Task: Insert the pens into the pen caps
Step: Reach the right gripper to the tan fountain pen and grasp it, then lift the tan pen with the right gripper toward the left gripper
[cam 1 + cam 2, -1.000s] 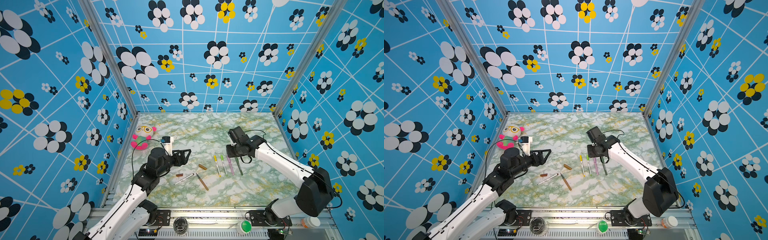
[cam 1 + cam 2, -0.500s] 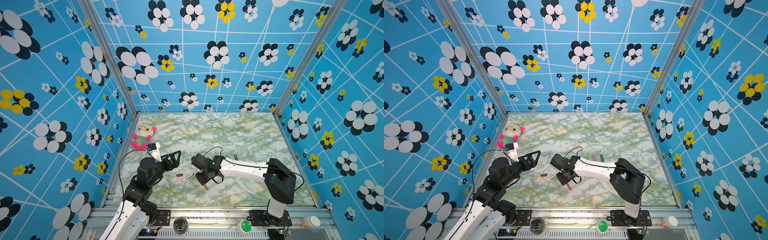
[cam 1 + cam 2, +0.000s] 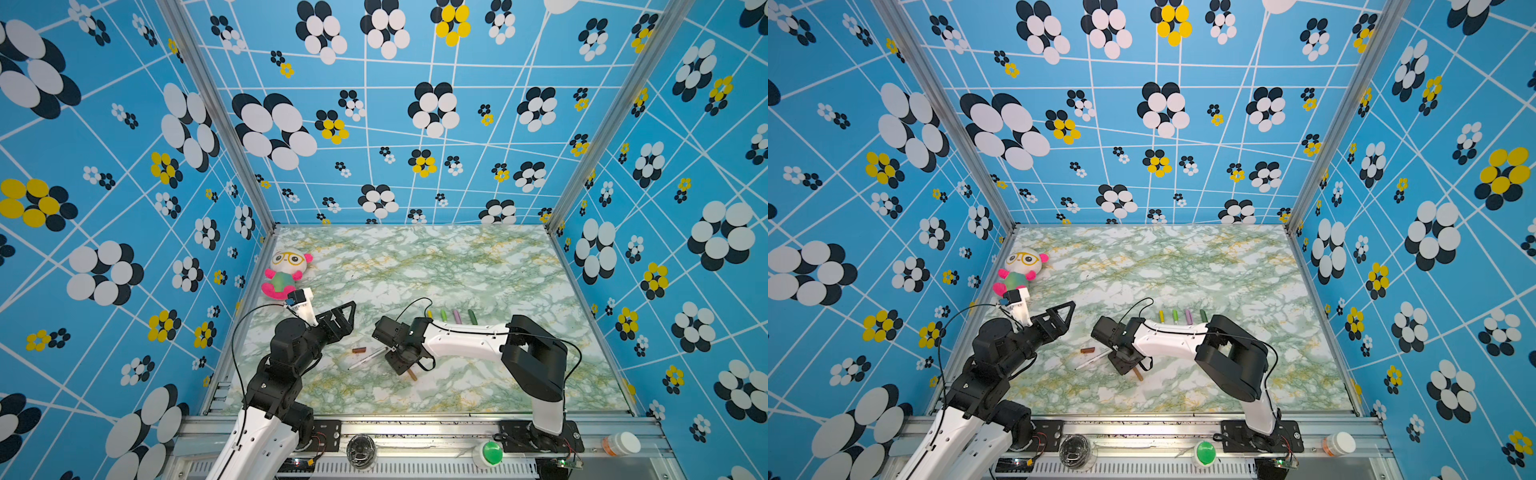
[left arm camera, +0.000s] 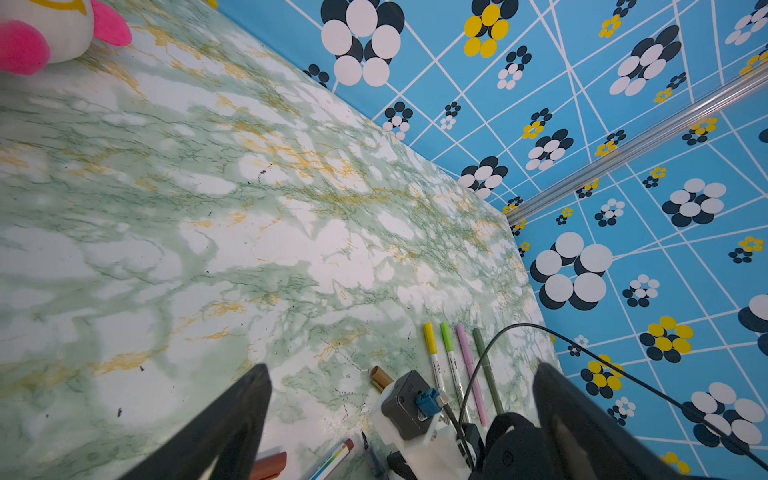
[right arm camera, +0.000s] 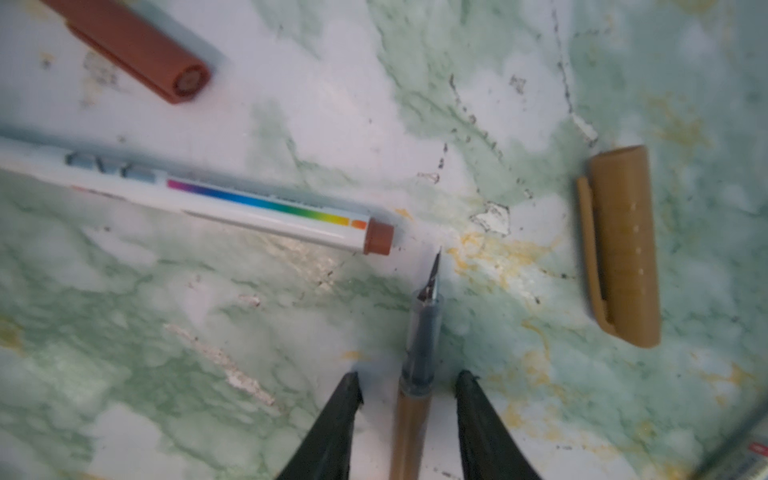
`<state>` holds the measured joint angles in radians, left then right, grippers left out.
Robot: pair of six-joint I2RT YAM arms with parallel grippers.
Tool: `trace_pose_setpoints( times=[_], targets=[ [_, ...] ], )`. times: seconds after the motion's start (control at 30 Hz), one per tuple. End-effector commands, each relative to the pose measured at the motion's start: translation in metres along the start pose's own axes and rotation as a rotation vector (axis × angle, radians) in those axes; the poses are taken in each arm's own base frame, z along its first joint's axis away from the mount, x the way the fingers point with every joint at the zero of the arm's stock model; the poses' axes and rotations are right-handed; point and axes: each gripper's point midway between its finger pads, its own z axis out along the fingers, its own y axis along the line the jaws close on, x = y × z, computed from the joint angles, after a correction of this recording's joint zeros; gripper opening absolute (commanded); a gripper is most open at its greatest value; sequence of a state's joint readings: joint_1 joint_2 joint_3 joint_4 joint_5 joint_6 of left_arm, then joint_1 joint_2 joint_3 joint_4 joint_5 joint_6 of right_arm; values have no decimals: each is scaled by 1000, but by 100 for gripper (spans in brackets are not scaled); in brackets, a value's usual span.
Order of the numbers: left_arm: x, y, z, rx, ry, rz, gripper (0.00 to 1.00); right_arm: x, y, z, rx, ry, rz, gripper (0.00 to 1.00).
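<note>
Low in the centre of a top view, nearest the front rail, the right end effector (image 3: 401,365) bends down over the tan pen (image 3: 411,375), of which only the back end shows. In the right wrist view the pen lies straight between the two black fingers (image 5: 332,428), with its long axis along them and its bare dark nib aimed at the upper middle of the frame. A strip of tabletop (image 5: 124,332) shows on each side, so this end effector is released, astride the barrel and not yet gripping. Closing should pinch the barrel across its width.

The tan cap (image 5: 621,245) lies at the right of that frame, apart from the nib and roughly parallel to the pen; I cannot tell which end is open. The white pen (image 5: 208,199), brown-tipped, lies crosswise at the left, its tip near the nib but clear of it. The brown cap (image 5: 137,54) sits beyond it, upper left.

The left end effector (image 4: 401,368) hangs spread wide and empty, farther from the tan pen than the right one. Farthest back, a row of four capped pens (image 4: 469,374) lies side by side
</note>
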<state>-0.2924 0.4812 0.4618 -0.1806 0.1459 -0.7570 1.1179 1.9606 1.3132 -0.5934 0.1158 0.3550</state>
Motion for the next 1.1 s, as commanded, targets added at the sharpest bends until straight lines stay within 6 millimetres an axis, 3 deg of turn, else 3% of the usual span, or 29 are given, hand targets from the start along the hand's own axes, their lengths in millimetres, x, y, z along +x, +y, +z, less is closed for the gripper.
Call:
trace_pose_setpoints(
  times=[0.0, 0.23, 0.37, 0.53, 0.63, 0.8, 0.93, 1.07],
  targets=[
    [2, 3, 1, 4, 2, -12, 99, 8, -7, 10, 40, 44, 6, 34],
    [-1, 1, 0, 8, -2, -14, 99, 6, -10, 11, 53, 32, 53, 14],
    [-1, -1, 1, 19, 8, 1, 99, -2, -14, -1, 40, 2, 86, 8],
    [-5, -19, 2, 74, 44, 79, 99, -38, -34, -56, -66, -141, 199, 5],
    [-6, -45, 3, 186, 90, 138, 99, -66, -56, -101, -157, -279, 313, 3],
    [12, -84, 10, 405, 251, 174, 100, -102, -96, -166, -275, -508, 485, 0],
    [30, -105, 15, 513, 353, 192, 99, -126, -110, -196, -391, -618, 591, 0],
    [48, -118, 20, 528, 401, 257, 99, -143, -99, -208, -509, -646, 613, 0]
  ],
)
